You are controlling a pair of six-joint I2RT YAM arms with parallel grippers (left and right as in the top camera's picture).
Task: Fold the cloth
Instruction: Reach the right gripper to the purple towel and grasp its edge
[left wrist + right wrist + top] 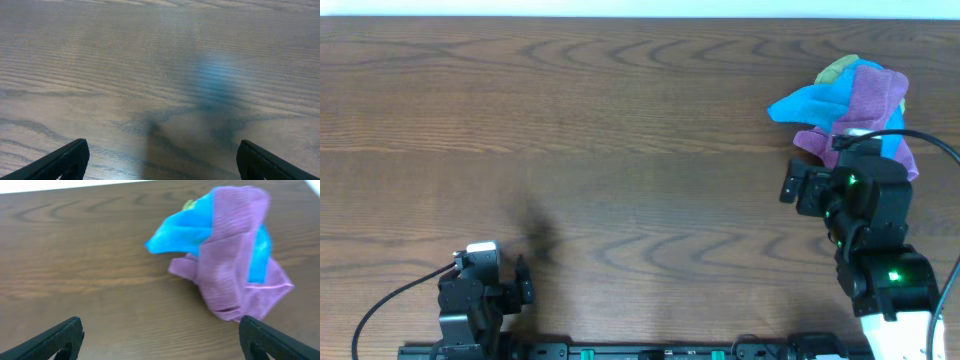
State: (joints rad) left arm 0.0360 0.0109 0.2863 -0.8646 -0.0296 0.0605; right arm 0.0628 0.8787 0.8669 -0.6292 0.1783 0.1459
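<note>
1. Right gripper [162, 340]. Jaws are spread wide, with nothing held between them. It is placed over the table [620, 150] at 4 o'clock in the overhead view and pointed toward 12 o'clock.

2. Cloth [230, 265]. It is found just beyond the right gripper, at 1 o'clock from it, and at 2 o'clock on the table overall. It lies crumpled in a heap, unfolded. Purple fabric is uppermost, blue folds are spread toward 9 o'clock, and a yellow-green scrap is seen at the far edge. Contact with the gripper cannot be told.

3. Left gripper [162, 165]. Jaws are spread wide and empty. It is stationed at 7 o'clock in the overhead view, over bare wood and well apart from the cloth.

4. Table. Dark wood grain is shown throughout.
</note>
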